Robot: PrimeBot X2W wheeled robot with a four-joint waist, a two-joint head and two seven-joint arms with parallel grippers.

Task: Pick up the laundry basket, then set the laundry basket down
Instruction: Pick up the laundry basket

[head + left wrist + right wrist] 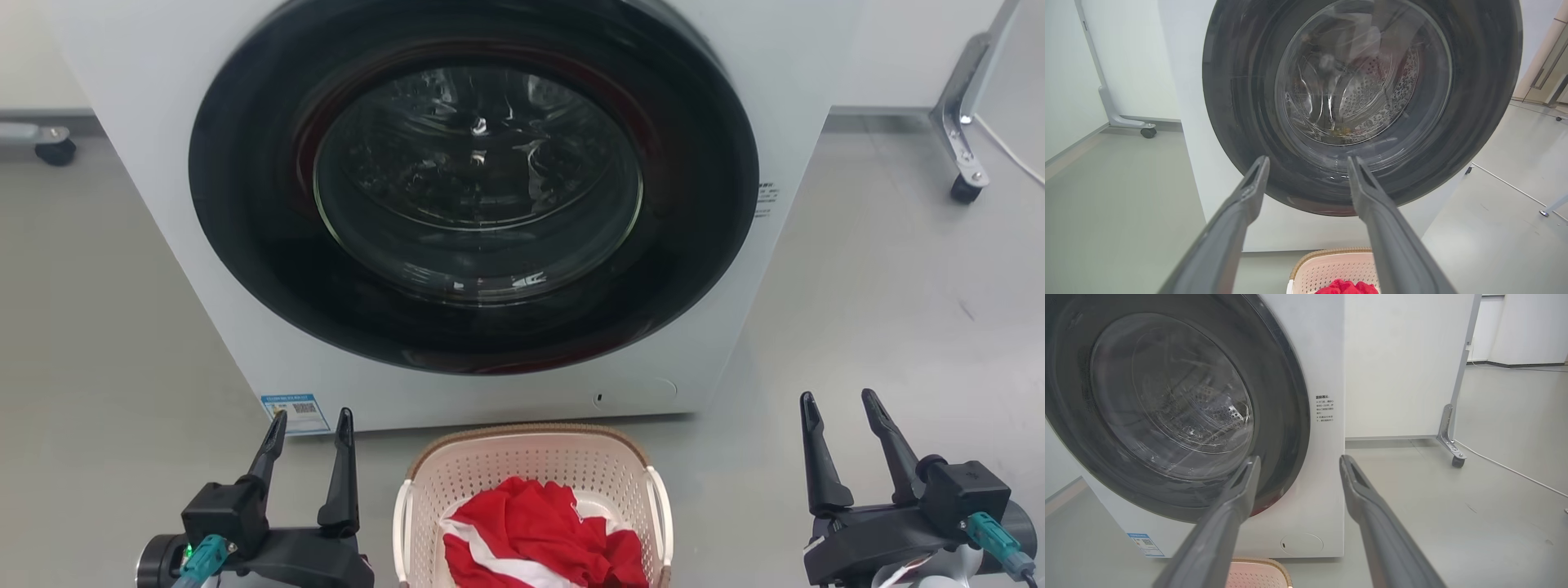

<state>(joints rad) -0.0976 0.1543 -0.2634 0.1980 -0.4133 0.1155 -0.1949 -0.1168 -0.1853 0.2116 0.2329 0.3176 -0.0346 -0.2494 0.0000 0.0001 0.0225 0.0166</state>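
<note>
The laundry basket [522,467] sits at six o'clock in the head view, hard against the lower edge, upright on the grey floor [90,392]; its brown woven-look rim curves along the far side and its white handles show at nine and three o'clock of its own outline; a crumpled red cloth [535,523] with a white stripe lies inside it. The left gripper [312,415] hangs at seven o'clock, beside the basket and clear of it; its two dark fingers stand well apart with nothing between them. The right gripper [838,396] hangs at five o'clock, farther from the basket than the left one; its fingers are parted just as widely and hold nothing. In the left wrist view the basket and the red cloth peek in at six o'clock between the spread fingers; in the right wrist view only a corner of the basket shows, near six o'clock. Just beyond the basket's far rim, toward twelve o'clock, stands the white washer [122,98]; its round dark door [245,269] with the glass bowl lies flush against the front; a blue label [295,412] sits at the front's lower left corner, just past the left fingertips. Farthest off, a black caster [55,151] shows at ten o'clock and another caster on a metal foot [966,190] at two o'clock.
</note>
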